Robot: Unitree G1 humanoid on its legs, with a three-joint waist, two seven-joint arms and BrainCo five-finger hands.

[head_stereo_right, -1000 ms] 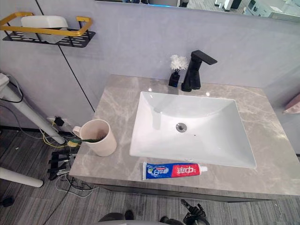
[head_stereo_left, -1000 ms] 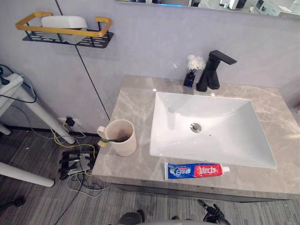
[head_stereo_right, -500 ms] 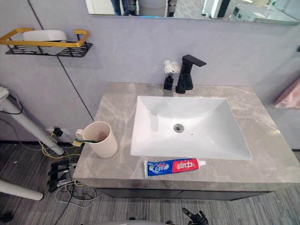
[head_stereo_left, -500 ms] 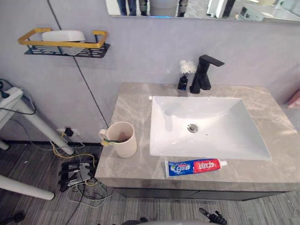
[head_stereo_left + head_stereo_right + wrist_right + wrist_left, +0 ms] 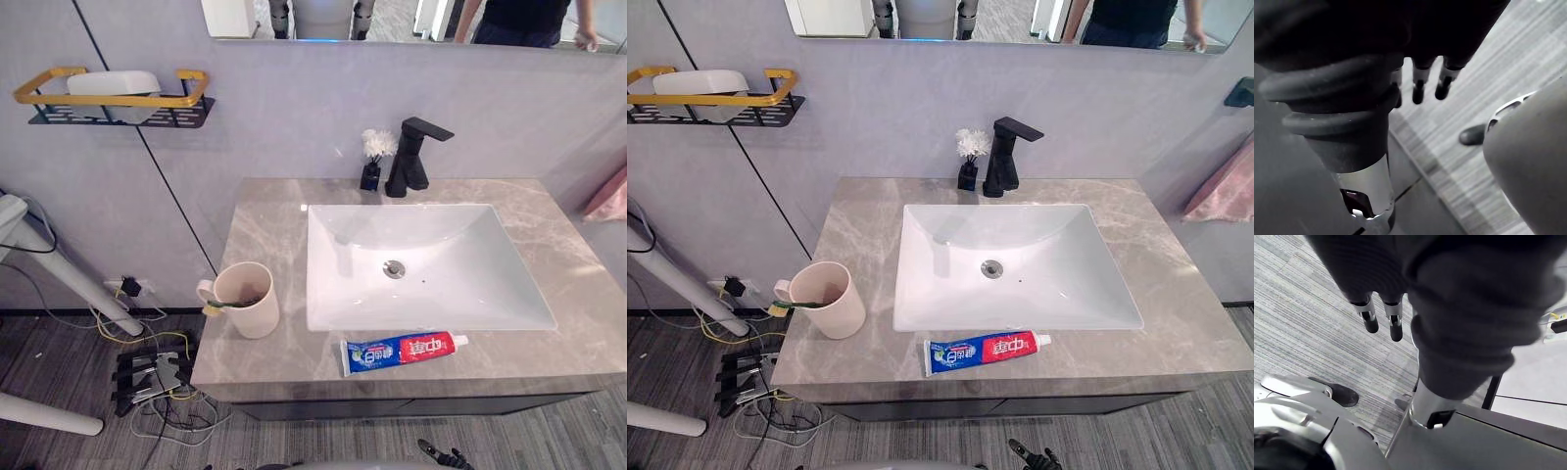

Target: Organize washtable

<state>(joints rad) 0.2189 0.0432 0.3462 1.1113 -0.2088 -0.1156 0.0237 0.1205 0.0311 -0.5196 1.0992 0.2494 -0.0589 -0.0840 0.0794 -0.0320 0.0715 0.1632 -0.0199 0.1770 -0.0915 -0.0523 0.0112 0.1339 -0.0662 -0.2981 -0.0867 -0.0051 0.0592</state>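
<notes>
The left hand (image 5: 1393, 316) hangs above the grey striped floor (image 5: 1303, 323), its dark-tipped fingers (image 5: 1370, 319) straight and loose, pointing down. A dark flat panel (image 5: 1508, 440) stands beside it.

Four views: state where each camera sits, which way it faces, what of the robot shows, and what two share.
Left eye view: on the head, looking down at the washtable, sink, cup and toothpaste; the right hand at the lower edge.
Right eye view: beside it on the head, same scene, same hand.
Left wrist view: on the left wrist, looking along the left hand at the floor; its straight fingers show.
Right wrist view: on the right wrist, facing the floor past straight fingers.
Shared: both wrist views see the floor.
</notes>
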